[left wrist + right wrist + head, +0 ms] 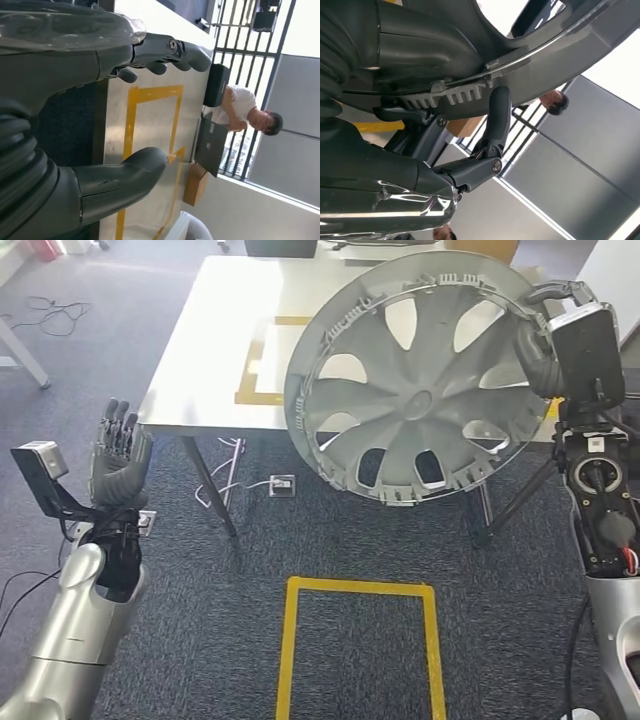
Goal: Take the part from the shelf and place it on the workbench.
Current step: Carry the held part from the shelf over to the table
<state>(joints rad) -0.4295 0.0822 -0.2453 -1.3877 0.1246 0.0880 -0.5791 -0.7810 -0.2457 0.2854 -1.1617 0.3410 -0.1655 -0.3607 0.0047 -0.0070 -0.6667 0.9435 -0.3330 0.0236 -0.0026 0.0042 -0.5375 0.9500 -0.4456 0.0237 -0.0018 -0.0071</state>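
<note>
- The grey wheel cover (419, 380) is held tilted in the air over the near edge of the white desk (219, 350), grasped at its rim by the right robot hand (545, 340).
- Its lower edge overhangs the carpet, beyond the yellow floor square (358, 650).
- The left robot hand (118, 455), well apart from the wheel cover, is released, fingers spread upward.

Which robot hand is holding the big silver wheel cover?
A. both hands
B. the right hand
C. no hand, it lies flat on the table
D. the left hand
B: the right hand grips the wheel cover by its rim, tilted up in front of the table, while the left hand is empty with fingers apart.
</note>
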